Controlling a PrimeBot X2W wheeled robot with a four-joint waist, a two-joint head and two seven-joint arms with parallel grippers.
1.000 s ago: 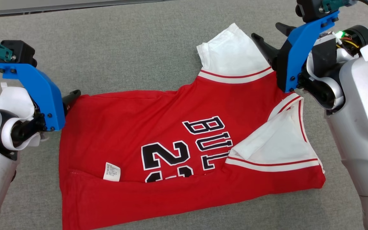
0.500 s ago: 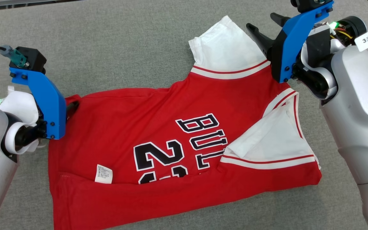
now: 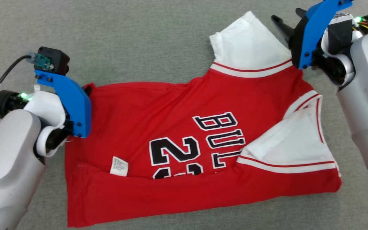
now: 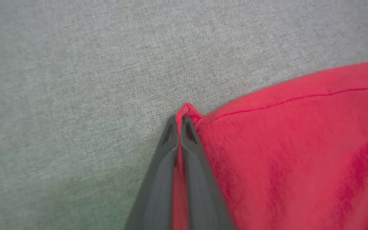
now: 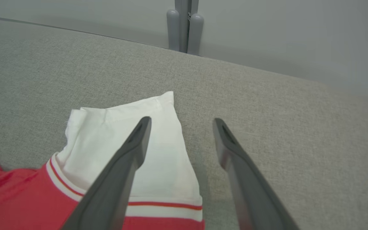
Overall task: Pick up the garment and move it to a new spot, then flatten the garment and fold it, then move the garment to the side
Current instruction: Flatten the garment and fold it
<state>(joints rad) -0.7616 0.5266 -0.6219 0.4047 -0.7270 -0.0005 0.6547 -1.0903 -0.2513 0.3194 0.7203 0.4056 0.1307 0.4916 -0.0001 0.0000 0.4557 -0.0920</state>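
The garment (image 3: 158,127) is a red jersey with black-and-white lettering and white sleeves, lying spread on the grey cloth surface. My left gripper (image 4: 180,118) is shut on the garment's far left hem corner (image 4: 187,110); red cloth shows pinched between the two dark fingers. In the head view that gripper (image 3: 88,89) sits at the same corner, mostly hidden by its blue mount. My right gripper (image 5: 180,123) hangs open above the far white sleeve (image 5: 133,134), its left finger over the sleeve and its right finger over bare cloth. In the head view, my right gripper's fingertips (image 3: 276,19) point at that sleeve (image 3: 248,44).
The grey cloth surface (image 3: 123,38) extends on all sides of the garment. Its far edge (image 5: 235,64) meets a pale wall with a grey upright post (image 5: 184,25). A white care label (image 3: 118,166) lies on the red fabric near the front.
My left gripper has shut on the garment's hem corner; it stood open before. The head camera has shifted, so the whole scene sits differently. The right gripper stays open.
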